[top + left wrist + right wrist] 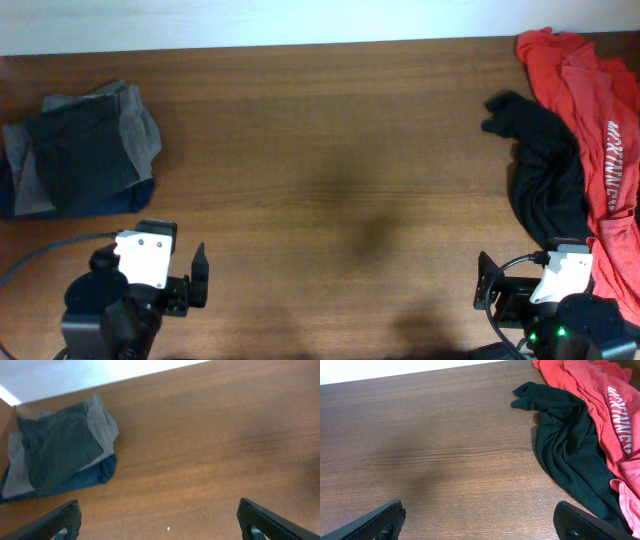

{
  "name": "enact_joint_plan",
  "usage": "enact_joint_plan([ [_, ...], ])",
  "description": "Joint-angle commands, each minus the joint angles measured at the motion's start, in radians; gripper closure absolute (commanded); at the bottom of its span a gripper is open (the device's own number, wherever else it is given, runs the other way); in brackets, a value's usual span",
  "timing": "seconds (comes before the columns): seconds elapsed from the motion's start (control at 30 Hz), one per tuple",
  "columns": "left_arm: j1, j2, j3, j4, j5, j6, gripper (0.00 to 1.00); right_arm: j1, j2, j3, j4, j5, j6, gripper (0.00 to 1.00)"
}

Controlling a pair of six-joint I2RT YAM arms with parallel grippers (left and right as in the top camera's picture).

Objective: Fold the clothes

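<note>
Both grippers sit at the near edge of the brown wooden table (320, 150). The left gripper (157, 515) and right gripper (477, 515) have jaws spread wide, holding nothing. The crumpled black cotton T-shirt (545, 165) lies far right, touching the red shirt with white lettering (600, 120).

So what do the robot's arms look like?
Both are mostly black. The left arm has a rounded black body, a white boxy block near its wrist and a grey cable trailing away. The right arm has a white block too, plus a looping black cable and a tiny green light. The fingers are flat and black.
</note>
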Motion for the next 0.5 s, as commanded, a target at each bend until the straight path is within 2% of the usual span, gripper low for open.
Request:
enact_joint_plan([
  [0.0,0.002,-0.006,-0.007,-0.045,-0.014,-0.013,0.01,-0.003,-0.007,-0.003,-0.001,0.023,0.012,0.01],
  [0.27,0.002,-0.006,-0.007,-0.149,-0.014,-0.013,0.01,-0.003,-0.072,-0.080,0.010,0.012,0.012,0.01],
  [0.33,0.002,-0.006,-0.007,-0.157,-0.014,-0.013,0.01,-0.013,-0.130,-0.149,0.062,-0.014,-0.003,0.01],
  [0.47,0.002,-0.006,-0.007,-0.192,-0.014,-0.013,0.01,-0.105,-0.302,-0.348,0.274,-0.213,-0.140,0.01],
])
